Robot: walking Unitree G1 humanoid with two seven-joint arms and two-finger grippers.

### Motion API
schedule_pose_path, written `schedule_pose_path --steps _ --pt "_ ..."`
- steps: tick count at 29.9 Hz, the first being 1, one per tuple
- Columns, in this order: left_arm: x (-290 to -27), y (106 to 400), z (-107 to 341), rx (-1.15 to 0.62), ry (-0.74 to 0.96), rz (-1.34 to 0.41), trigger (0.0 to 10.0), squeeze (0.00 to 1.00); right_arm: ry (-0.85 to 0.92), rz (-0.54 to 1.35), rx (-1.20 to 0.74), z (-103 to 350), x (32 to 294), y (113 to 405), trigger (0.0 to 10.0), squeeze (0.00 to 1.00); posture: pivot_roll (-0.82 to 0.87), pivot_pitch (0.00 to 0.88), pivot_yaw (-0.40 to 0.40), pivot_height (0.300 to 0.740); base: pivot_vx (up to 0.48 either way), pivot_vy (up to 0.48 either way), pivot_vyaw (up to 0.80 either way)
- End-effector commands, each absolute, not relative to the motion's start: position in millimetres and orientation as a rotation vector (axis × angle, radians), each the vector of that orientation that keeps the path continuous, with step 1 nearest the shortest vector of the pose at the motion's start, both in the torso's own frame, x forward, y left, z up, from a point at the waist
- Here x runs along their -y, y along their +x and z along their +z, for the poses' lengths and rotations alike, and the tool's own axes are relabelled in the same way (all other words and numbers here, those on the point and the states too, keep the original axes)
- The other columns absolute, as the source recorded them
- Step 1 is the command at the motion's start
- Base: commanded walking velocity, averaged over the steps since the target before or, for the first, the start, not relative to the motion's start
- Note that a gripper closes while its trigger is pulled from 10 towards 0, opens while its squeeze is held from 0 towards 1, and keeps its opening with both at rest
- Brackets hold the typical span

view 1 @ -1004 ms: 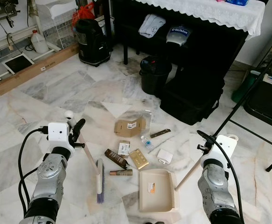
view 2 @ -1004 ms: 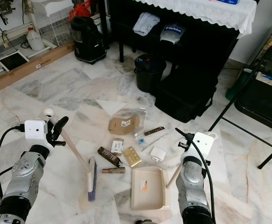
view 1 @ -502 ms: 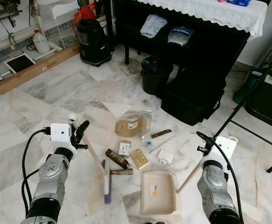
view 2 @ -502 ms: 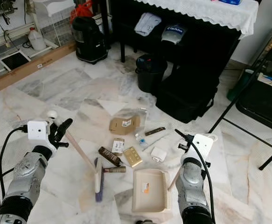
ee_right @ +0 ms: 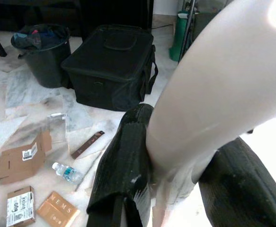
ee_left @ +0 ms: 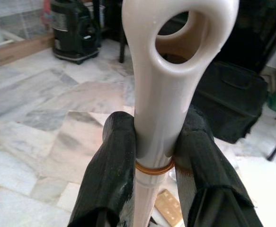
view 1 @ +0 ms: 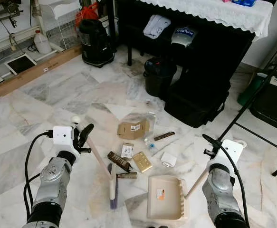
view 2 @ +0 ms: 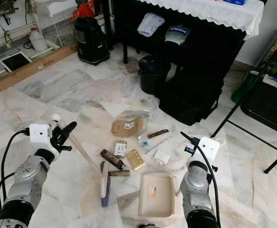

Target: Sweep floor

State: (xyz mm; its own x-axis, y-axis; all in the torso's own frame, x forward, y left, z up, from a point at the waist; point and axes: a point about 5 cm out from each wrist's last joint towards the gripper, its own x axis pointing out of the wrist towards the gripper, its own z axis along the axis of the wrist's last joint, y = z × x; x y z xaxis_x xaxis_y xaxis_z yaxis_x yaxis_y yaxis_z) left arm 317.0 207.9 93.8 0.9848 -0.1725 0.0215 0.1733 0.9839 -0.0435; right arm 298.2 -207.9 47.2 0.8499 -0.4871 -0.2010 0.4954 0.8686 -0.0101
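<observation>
Broom swung in against the litter, dustpan waiting on the floor.

My left gripper [ee_left: 159, 161] pinches the broom [view 1: 112, 185] handle; its head has moved right over the last second and now touches the brown tube [view 1: 127, 175], near the boxes [view 1: 133, 159]. My right gripper [ee_right: 168, 177] is clamped on the dustpan [view 1: 166, 197] handle; the pan has slid slightly right and lies flat on the floor [view 1: 57, 95], mouth toward the litter. I judge the next stroke can push the pieces in.

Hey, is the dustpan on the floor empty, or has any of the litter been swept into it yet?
Empty of litter. The dustpan lies flat with only an orange sticker on it; the boxes lie beyond its edge.
</observation>
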Motion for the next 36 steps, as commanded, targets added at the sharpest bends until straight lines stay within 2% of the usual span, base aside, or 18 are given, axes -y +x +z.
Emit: schedule_pose_path --steps 1,16,22,24,31,36 --pt "-206 316 96 0.028 -0.068 -0.197 10.0 0.0 0.033 -0.533 -0.181 50 211 300 10.0 0.0 -0.02 0.114 -0.042 0.74 0.0 0.0 0.0" --pt "-194 313 110 0.049 -0.057 -0.393 10.0 0.0 0.032 -0.531 -0.185 50 211 301 10.0 0.0 -0.01 0.122 -0.046 0.74 0.0 0.0 0.0" --pt "-183 308 117 0.044 -0.048 -0.529 10.0 0.0 0.043 -0.532 -0.191 48 209 301 10.0 0.0 0.0 0.124 -0.046 0.74 0.0 0.0 0.0" --pt "-178 304 123 0.028 -0.068 -0.608 10.0 0.0 0.045 -0.528 -0.194 48 207 301 10.0 0.0 0.0 0.124 -0.046 0.74 0.0 0.0 0.0" --pt "-176 295 130 -0.018 -0.192 -0.725 10.0 0.0 0.047 -0.522 -0.197 47 205 302 10.0 0.0 0.0 0.127 -0.045 0.74 0.0 0.0 0.0" --pt "-174 293 132 -0.025 -0.227 -0.742 10.0 0.0 0.05 -0.521 -0.196 47 205 303 10.0 0.0 0.0 0.128 -0.045 0.74 0.0 0.0 0.0"
